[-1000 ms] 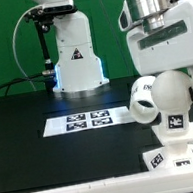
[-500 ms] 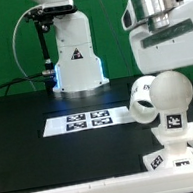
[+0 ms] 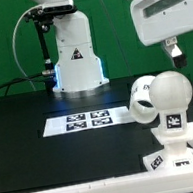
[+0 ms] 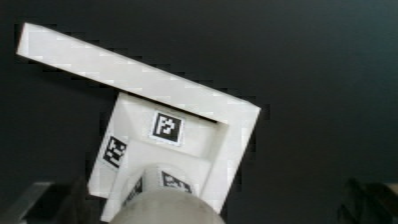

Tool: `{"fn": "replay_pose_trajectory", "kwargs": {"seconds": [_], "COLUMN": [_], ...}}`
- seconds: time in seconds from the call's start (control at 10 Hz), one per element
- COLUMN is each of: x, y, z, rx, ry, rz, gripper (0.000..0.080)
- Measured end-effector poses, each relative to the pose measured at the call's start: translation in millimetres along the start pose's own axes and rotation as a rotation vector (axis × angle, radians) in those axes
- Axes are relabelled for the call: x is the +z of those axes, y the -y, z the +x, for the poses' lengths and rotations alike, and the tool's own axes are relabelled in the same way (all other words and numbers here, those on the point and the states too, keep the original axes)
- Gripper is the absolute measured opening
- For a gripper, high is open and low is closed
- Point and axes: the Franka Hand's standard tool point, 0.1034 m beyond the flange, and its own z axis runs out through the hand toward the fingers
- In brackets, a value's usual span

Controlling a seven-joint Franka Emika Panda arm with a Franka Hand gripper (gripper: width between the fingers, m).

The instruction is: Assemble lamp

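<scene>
round white plastic bulb [image 3: 166, 95] seated by ribbed neck on angular white base block [image 3: 184, 151], lower right of exterior view. two-finger gripper [image 3: 175, 48] seen raised above, upper right; fingers spread. judged light, rigid, smooth, slippery; grasp advised at neck. white tapered shade [image 3: 139, 101] beside bulb.

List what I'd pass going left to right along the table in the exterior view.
Robot arm base → marker board → lamp shade → bulb standing in the base block. The gripper hangs above the bulb, clear of it.
</scene>
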Motion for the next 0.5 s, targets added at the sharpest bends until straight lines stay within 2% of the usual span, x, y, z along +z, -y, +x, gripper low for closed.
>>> {"fn": "replay_pose_trajectory", "kwargs": {"seconds": [0.3, 0.5], "x": [-1.3, -9.5], "y": [-2.3, -25.8], "z": [-2.6, -19.9], "rx": [-0.042, -0.135], "ry": [0.002, 0.018], "rz": [-0.002, -0.021], "gripper": [0.0699, 0.0699]}}
